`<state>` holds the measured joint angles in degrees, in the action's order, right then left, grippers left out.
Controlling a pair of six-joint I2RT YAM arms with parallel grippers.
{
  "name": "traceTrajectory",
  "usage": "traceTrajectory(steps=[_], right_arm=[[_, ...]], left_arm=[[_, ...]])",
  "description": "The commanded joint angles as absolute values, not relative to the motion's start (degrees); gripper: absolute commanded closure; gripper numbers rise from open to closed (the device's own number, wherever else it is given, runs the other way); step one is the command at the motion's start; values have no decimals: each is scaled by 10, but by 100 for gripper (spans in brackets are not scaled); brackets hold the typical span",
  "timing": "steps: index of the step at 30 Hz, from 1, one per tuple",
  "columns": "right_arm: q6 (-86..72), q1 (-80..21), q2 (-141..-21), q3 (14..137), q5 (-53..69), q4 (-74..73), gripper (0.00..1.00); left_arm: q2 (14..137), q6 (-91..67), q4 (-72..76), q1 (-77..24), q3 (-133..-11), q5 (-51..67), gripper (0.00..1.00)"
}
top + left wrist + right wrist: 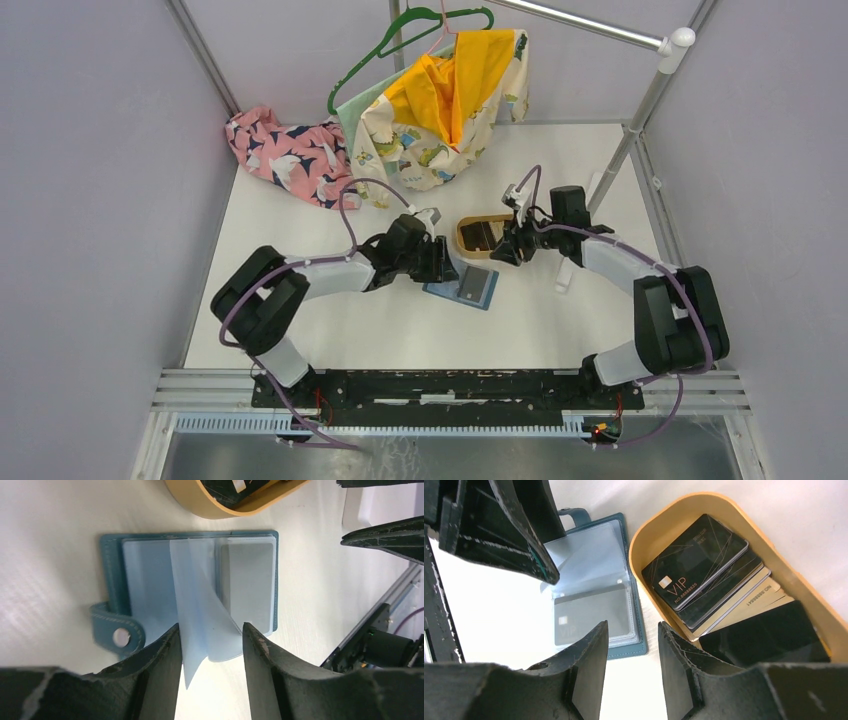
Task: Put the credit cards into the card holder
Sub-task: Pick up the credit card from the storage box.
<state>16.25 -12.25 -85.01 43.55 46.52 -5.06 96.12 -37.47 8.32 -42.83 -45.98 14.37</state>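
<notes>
Left claw (210,630) stands part-open at the near edge of the card holder (112,555). One clear plastic leaf (200,605) curls up between its two fingers. The gap is much wider than the leaf, and whether either finger presses it cannot be told. The teal card holder lies open and flat on the white worktop (50,530), its snap tab (117,630) flopped out beside one finger. A sleeved card (247,585) shows grey on the holder's other half.

Right claw (633,630), also part-open and holding nothing, hangs over the line where the card holder (594,580) lies just beside the oval tan tray (644,535). From this side the sleeved card (591,617) reads plain grey, unmarked.

The other credit cards (696,557) sit stacked in the tray: black VIP cards on top, pale gold cards (764,597) fanned beneath, another black card (764,635) nearest the claw.

From above, the left claw (448,268) and right claw (498,254) come close together mid-worktop (400,330). The card holder (470,290) lies on the arms' side of the tray (462,235). At the far edge lie a pink bird-print cloth (285,150) and a yellow-lined printed garment (450,110) on a green hanger (400,45).
</notes>
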Motion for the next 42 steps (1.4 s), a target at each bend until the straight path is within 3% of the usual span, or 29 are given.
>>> traceTrajectory(steps=[1, 9, 13, 15, 24, 33, 42], right_arm=[[223, -120, -804, 446, 491, -47, 54], [314, -121, -738, 410, 441, -8, 51], [325, -121, -748, 433, 418, -5, 44], [309, -122, -773, 461, 435, -14, 41], [56, -132, -943, 584, 425, -4, 46], [-109, -138, -977, 545, 342, 86, 46], [-100, -156, -1009, 562, 253, 38, 46]], left_arm=[[889, -322, 36, -428, -471, 75, 46], [747, -263, 107, -428, -415, 70, 47], [744, -285, 171, -424, -384, 60, 18], [770, -295, 189, -418, -396, 79, 11], [952, -339, 168, -371, -502, 131, 29], [1021, -343, 169, -370, -553, 133, 30], [1057, -344, 160, -369, -582, 140, 34]])
